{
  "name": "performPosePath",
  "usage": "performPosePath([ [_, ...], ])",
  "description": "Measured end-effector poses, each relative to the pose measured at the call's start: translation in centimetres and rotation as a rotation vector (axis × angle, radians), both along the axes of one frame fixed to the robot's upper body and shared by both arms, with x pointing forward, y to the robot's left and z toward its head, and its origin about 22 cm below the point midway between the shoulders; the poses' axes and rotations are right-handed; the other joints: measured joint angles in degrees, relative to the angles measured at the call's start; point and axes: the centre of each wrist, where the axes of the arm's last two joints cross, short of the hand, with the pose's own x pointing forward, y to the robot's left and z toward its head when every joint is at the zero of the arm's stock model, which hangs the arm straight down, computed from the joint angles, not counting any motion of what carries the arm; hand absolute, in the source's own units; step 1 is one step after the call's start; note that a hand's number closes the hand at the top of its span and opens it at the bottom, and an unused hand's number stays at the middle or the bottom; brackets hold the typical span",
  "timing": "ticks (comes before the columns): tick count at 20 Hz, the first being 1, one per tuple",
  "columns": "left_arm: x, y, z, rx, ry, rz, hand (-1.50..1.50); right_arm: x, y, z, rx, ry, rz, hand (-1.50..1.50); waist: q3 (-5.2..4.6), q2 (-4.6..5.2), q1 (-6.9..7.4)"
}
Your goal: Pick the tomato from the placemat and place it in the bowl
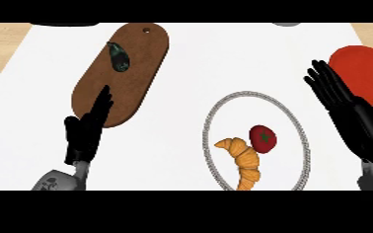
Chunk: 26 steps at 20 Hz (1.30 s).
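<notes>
Tomato (263,138) sits on the placemat (218,108) at lower right, touching the croissant (242,160); both hands, left hand (86,133) and right hand (342,108), are spread and empty, so a grasp risks nudging the croissant.

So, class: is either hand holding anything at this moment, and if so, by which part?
Nothing is held. The left hand and the right hand are both open, and the tomato lies untouched beside the croissant on the placemat.

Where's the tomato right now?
In the head view the tomato lies right of centre on the round white placemat, touching the croissant at its left, with the right hand open further right.
</notes>
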Motion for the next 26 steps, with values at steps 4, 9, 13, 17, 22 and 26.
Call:
performPosePath([
  [4, 0.9, -0.1, 1.0, -0.006, -0.07, -0.017, 0.0, -0.3, 2.6, -1.2, -0.087, 0.048, 0.144, 1.5, 0.45, -0.53, -0.48],
  [9, 1.5, -1.2, 2.4, -0.024, -0.155, -0.047, 0.0, -0.8, 3.7, -1.9, -0.333, -0.04, 0.144, -1.5, 0.47, -1.45, -1.43],
  [13, 1.6, -1.5, 2.8, -0.038, -0.183, -0.05, 0.0, -3.2, 5.5, -5.7, -0.149, -0.144, 0.024, -1.5, 0.76, -1.19, -2.32],
  [17, 1.4, -1.8, 3.0, -0.041, -0.195, -0.059, 0.0, -5.6, 5.9, -7.2, -0.066, -0.27, -0.01, -1.5, 0.77, -1.09, -2.23],
  [22, 1.3, -2.0, 3.8, -0.047, -0.199, -0.071, 0.0, -6.7, 4.5, -4.0, -0.144, -0.345, -0.077, -1.5, 0.7, -1.07, -2.02],
  [26, 1.5, -1.6, 3.9, -0.043, -0.199, -0.068, 0.0, -6.8, 3.6, -0.8, -0.253, -0.314, -0.12, -1.5, 0.66, -1.01, -1.91],
])
